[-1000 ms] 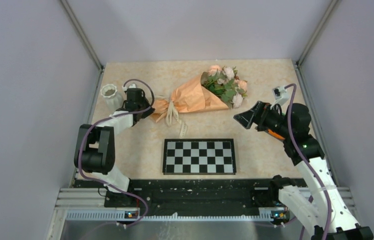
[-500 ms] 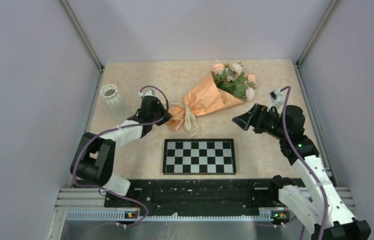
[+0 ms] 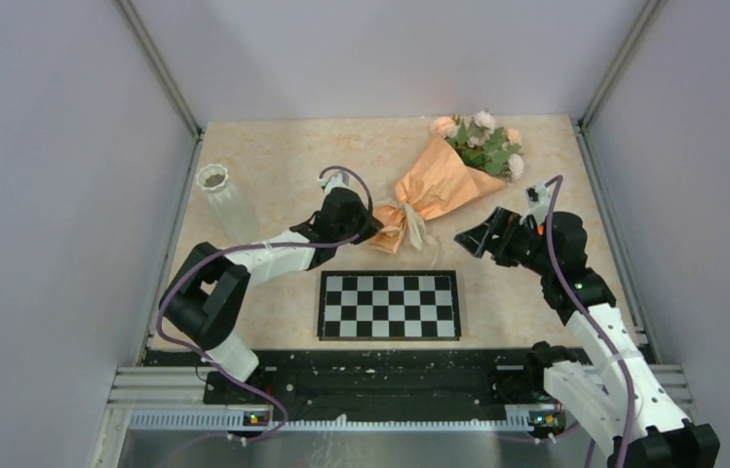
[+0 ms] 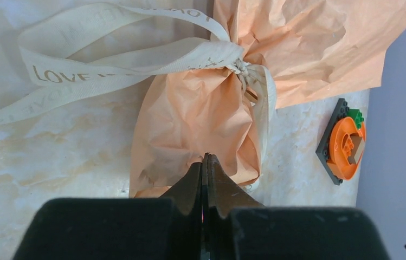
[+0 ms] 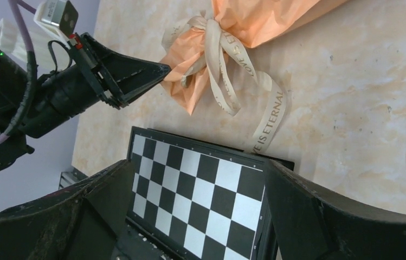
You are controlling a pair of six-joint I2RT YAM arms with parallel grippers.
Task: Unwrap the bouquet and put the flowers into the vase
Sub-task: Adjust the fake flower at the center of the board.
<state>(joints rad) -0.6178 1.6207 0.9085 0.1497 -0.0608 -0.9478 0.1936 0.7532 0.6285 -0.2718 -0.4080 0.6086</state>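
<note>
The bouquet (image 3: pixel 443 185) lies on the table, a peach paper cone with its flowers (image 3: pixel 482 141) pointing to the back right corner. A cream ribbon (image 4: pixel 108 59) is knotted round its narrow neck. My left gripper (image 3: pixel 375 231) is shut, and its tips (image 4: pixel 206 160) press against the crumpled paper tail (image 4: pixel 200 119); no paper shows between the jaws. My right gripper (image 3: pixel 473 242) stands open to the right of the tail, hovering just beyond the checkerboard's far right corner with nothing between its fingers. The white ribbed vase (image 3: pixel 224 198) stands upright at the left edge.
A black and white checkerboard (image 3: pixel 388 304) lies at the front middle, and one ribbon end (image 5: pixel 268 122) trails onto its far edge. A small orange and black piece (image 4: pixel 344 141) shows at the right of the left wrist view. Walls close in the table's sides and back.
My left gripper has swept to the right, still shut, and the bouquet has slid right and turned with it. The right gripper has shifted slightly and stays open.
</note>
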